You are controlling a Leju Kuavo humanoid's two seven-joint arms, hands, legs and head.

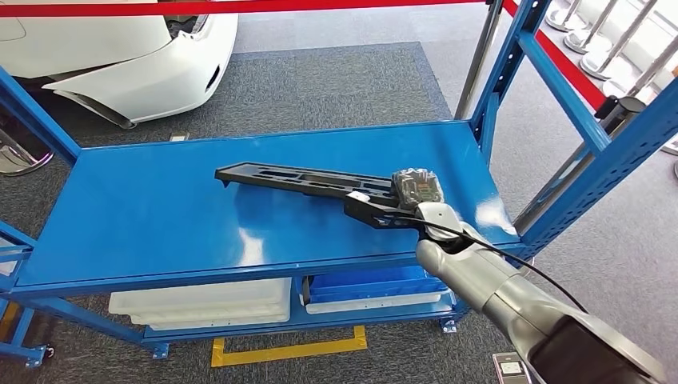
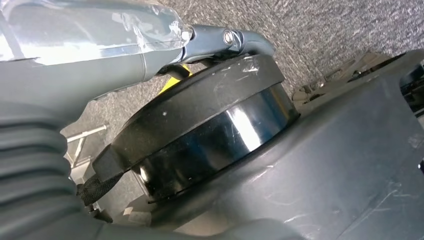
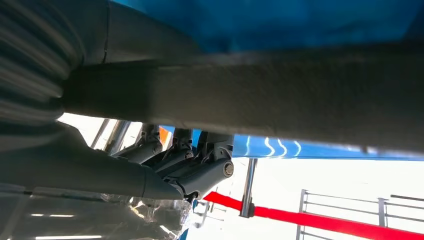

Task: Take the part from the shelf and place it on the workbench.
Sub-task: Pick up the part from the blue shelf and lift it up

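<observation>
Now my right hand (image 1: pixel 417 190) is wrapped around the near end of the long black part (image 1: pixel 308 182), which lies on the blue shelf (image 1: pixel 160 224). Held at one end, it may tip and slip when I lift.

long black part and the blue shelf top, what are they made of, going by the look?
Black part: looks like moulded plastic, matte black with ribs and cut-outs; glare is weak on it. Can't rule out coated metal.
Shelf top: likely sheet steel with glossy blue paint; sharp white light reflections, folded front lip.
Right hand grips the part's near end.
</observation>
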